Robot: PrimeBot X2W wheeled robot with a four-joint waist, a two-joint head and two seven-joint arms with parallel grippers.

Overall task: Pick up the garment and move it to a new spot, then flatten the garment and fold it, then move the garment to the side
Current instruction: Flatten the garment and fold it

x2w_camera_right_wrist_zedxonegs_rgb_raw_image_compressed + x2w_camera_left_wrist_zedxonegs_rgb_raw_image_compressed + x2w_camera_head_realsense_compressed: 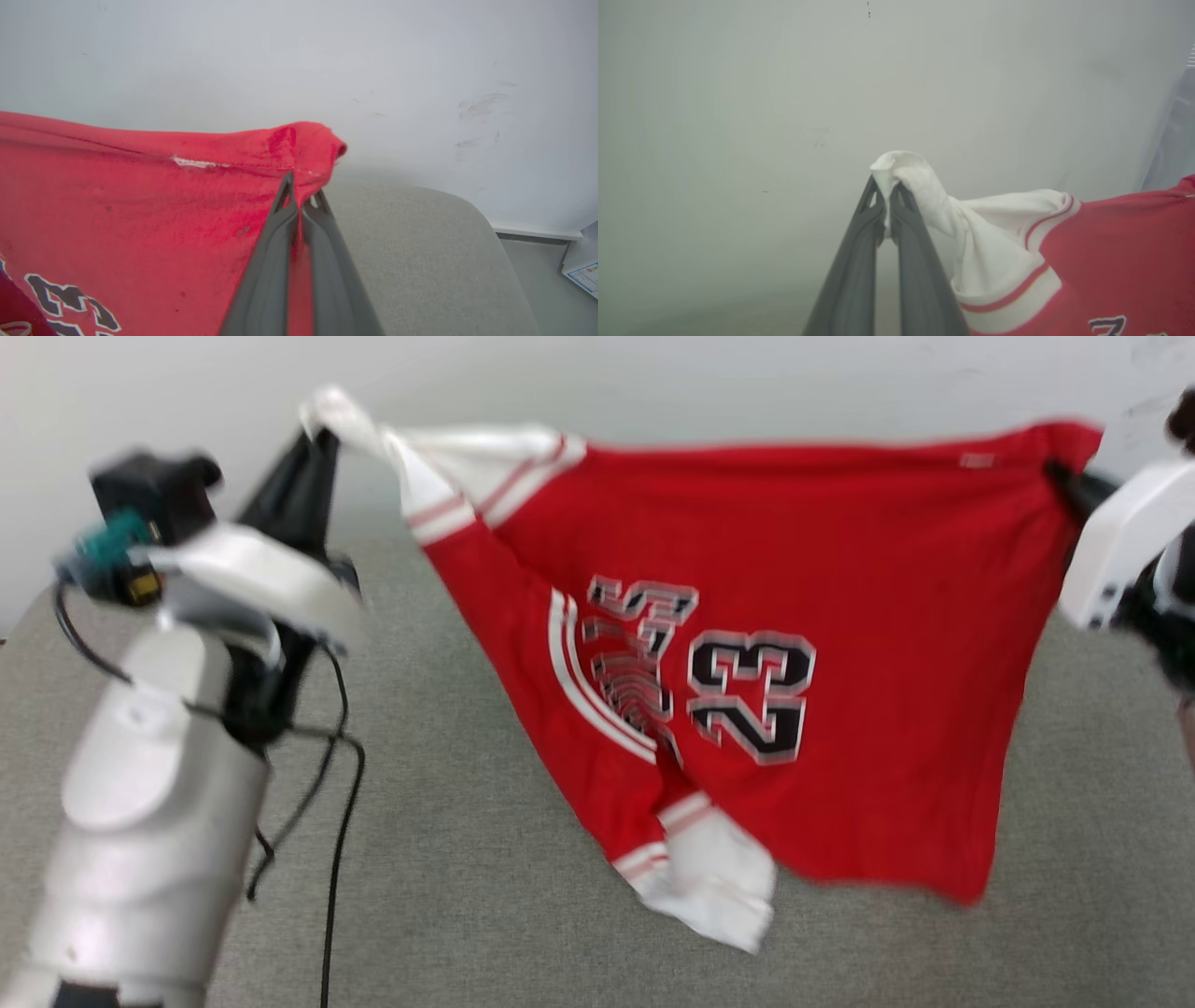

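The red jersey T-shirt with white striped sleeves and a black 23 (840,616) hangs stretched over the grey fabric surface (467,915); the left claw (887,189) is pinching a white sleeve on the left, the right claw (301,198) pinching a red corner on the right

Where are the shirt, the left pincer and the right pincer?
shirt (896,616), head view, on red cloth right of the number.
left pincer (886,189), left wrist view, between the fingertips, shut on white cloth.
right pincer (302,198), right wrist view, between the fingertips, shut on red cloth.
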